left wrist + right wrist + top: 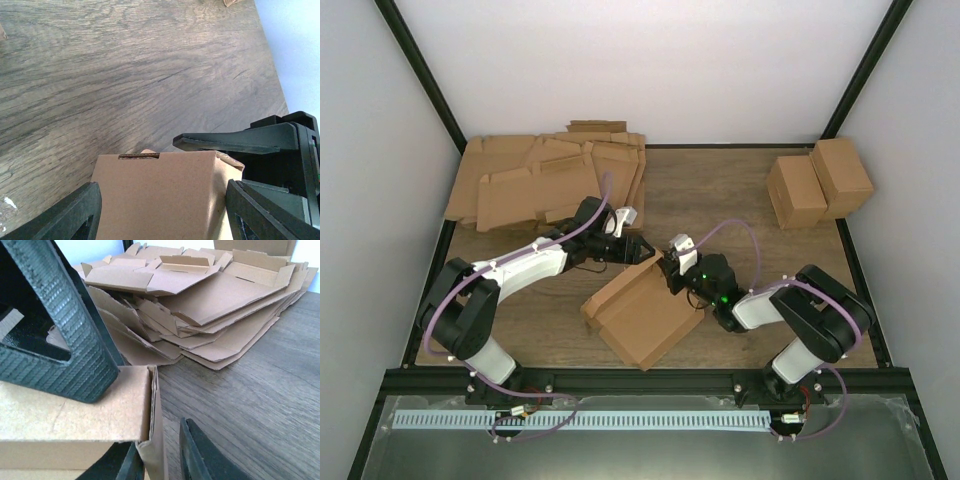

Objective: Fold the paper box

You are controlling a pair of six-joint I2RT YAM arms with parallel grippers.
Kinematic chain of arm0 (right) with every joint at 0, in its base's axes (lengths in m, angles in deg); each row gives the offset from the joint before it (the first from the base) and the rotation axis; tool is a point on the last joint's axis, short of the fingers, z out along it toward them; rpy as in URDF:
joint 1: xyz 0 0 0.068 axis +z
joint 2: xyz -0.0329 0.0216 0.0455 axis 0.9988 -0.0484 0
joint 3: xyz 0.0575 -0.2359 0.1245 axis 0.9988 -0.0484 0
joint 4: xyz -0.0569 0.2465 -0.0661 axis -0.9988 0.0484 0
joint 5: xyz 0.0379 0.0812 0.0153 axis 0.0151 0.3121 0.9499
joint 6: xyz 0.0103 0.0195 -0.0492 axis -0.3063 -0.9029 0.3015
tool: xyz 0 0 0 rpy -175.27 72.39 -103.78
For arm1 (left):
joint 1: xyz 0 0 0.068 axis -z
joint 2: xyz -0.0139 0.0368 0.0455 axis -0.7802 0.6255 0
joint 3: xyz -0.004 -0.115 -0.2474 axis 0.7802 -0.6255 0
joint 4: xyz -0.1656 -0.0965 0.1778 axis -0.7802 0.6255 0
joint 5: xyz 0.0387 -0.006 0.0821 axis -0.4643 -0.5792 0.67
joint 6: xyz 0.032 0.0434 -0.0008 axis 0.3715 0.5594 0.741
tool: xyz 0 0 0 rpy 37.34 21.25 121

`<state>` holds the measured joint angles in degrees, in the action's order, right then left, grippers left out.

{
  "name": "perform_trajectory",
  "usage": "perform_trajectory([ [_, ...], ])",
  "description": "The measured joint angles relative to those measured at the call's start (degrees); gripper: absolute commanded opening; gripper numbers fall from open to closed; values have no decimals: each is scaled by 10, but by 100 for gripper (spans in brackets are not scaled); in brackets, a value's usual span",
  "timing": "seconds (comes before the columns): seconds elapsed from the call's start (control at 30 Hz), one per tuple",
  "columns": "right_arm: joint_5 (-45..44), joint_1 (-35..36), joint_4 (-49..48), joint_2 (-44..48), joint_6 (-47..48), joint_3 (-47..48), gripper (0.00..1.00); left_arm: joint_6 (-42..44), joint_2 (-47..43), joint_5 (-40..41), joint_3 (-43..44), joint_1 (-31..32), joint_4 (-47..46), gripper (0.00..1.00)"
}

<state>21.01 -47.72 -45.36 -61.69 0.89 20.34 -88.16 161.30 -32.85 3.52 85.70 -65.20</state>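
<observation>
Task item: shallow brown cardboard paper box (645,318) lies partly folded on the dark wood-grain counter (740,210), just beyond the arm bases.
Left end effector (642,250): fingers (75,215) wide apart, straddling the box's far end.
Right end effector (670,268): box wall between its fingers (65,340); cannot tell whether clamped.

a dark wood-grain table (720,195) stood inside plain white walls (650,60), with black frame posts (423,70) running up the corners. the light was soft and even, the shadows faint.
</observation>
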Motion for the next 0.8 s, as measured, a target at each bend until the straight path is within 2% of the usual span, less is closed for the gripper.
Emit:
perform_trajectory([
  [0.17, 4, 0, -11, -1, 4, 0, 1, 0, 0, -3, 0, 0, 0, 70],
  [0.33, 4, 1, -26, -6, 2, -3, 1, 0, 0, -8, -1, 0, -2, 72],
  [0.5, 3, 1, -28, -6, 0, -5, 1, 1, -2, -4, -5, 0, 0, 97],
  [0.53, 1, 1, -27, -5, -1, -5, 1, 3, -6, -2, -7, -1, 4, 100],
  [0.67, -16, 0, -21, 2, -14, -5, 1, 6, -47, 21, -10, 0, 52, 100],
  [0.8, -40, -5, 17, 40, -38, -6, 1, 17, -139, 61, 15, 0, 115, 100],
])
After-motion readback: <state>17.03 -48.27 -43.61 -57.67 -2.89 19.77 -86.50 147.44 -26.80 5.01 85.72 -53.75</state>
